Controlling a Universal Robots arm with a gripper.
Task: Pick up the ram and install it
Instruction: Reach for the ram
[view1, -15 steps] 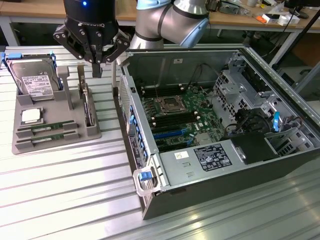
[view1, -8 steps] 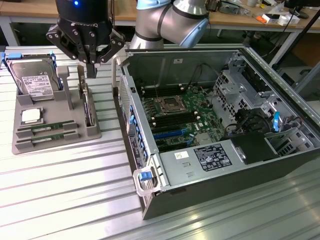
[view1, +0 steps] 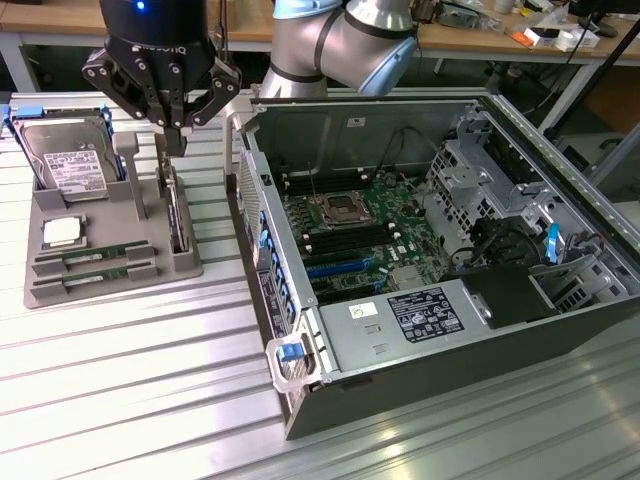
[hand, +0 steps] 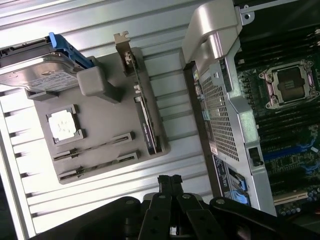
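Two ram sticks lie side by side in slots of the grey holder tray (view1: 60, 290): one ram stick (view1: 97, 257) and a second (view1: 97, 273), green with pale labels. The wrist view shows them edge-on, the first ram stick (hand: 95, 144) and the second (hand: 97, 165). My gripper (view1: 172, 140) hangs above the tray's back part, over an upright card (view1: 178, 215), well clear of the sticks. Its fingers (hand: 170, 181) are shut together with nothing between them. The open computer case (view1: 300, 400) lies on the exterior view's right, with black and blue memory slots (view1: 340, 262) on its motherboard.
The tray also holds a silver hard drive (view1: 70, 165) in a blue bracket and a square CPU chip (view1: 62, 232). A grey post (view1: 130, 175) stands on the tray beside the upright card. The case's side wall (view1: 255, 230) rises close to the tray. Ribbed metal table (view1: 130, 380) lies in front.
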